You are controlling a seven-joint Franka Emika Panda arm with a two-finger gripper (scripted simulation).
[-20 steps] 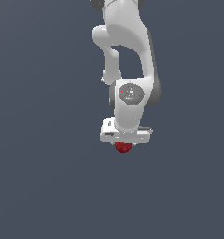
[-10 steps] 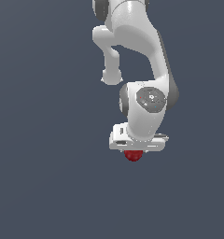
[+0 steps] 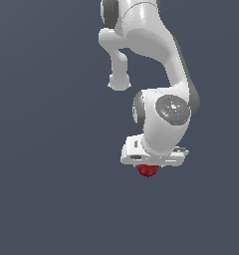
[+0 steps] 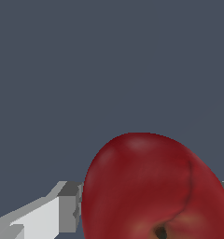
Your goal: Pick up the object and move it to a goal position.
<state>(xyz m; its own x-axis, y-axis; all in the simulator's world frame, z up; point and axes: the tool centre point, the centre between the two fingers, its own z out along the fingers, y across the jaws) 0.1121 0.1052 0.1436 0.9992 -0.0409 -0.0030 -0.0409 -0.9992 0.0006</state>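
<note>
The object is a small glossy dark red ball-like thing (image 3: pixel 148 170), hanging just under the white gripper bar in the exterior view. In the wrist view it fills the near part of the picture as a large red rounded shape (image 4: pixel 146 186) with a dark dimple. My gripper (image 3: pixel 148 168) points downward and is shut on the object. One grey-white finger (image 4: pixel 62 205) shows beside the object in the wrist view; the other finger is mostly hidden behind it.
The white arm (image 3: pixel 156 60) reaches down from above in the exterior view. Only a plain dark grey-blue background (image 3: pixel 47 174) surrounds it; no surface or edge shows.
The arm has moved toward the exterior view's right and slightly downward, carrying the red object in the gripper.
</note>
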